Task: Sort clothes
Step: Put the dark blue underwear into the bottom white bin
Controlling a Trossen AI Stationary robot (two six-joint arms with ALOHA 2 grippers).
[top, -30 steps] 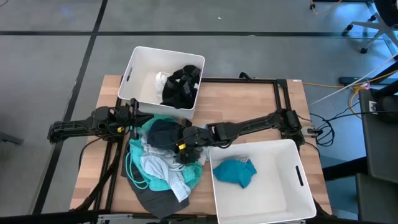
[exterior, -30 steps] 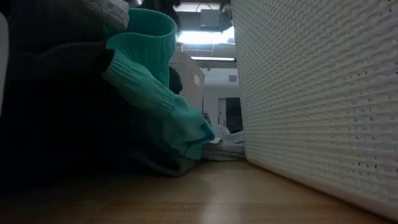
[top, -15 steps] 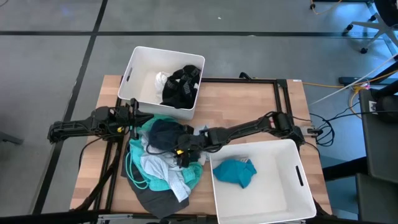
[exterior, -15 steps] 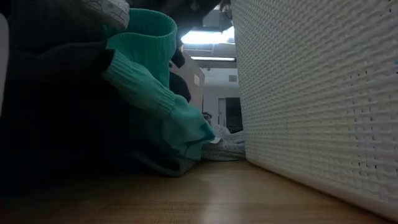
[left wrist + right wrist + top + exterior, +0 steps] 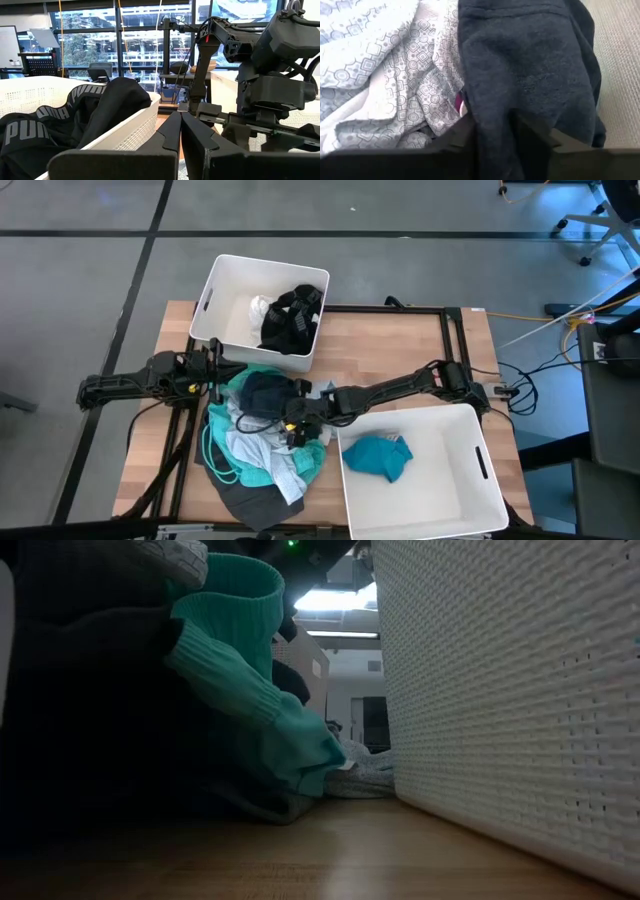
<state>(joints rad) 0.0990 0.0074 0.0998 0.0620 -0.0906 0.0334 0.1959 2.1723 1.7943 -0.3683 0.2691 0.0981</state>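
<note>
Right pincer (image 5: pixel 291 424) low in the clothes pile (image 5: pixel 262 442) at the surface's left, its fingers seemingly closing on a dark garment (image 5: pixel 530 75). Left pincer (image 5: pixel 181 145) closed, idle. Risk: tangled neighbouring patterned cloth (image 5: pixel 385 65) lifts along.

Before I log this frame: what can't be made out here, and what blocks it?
- Right hand: high view, buried in the clothes pile; the grip itself is unclear. In the right wrist view a dark fleece garment fills the gap between its fingers.
- Low view: the near bin's wall and a teal garment hide most of both arms.
- Far bin: the pale item beside the black clothes is too small to identify.
</note>
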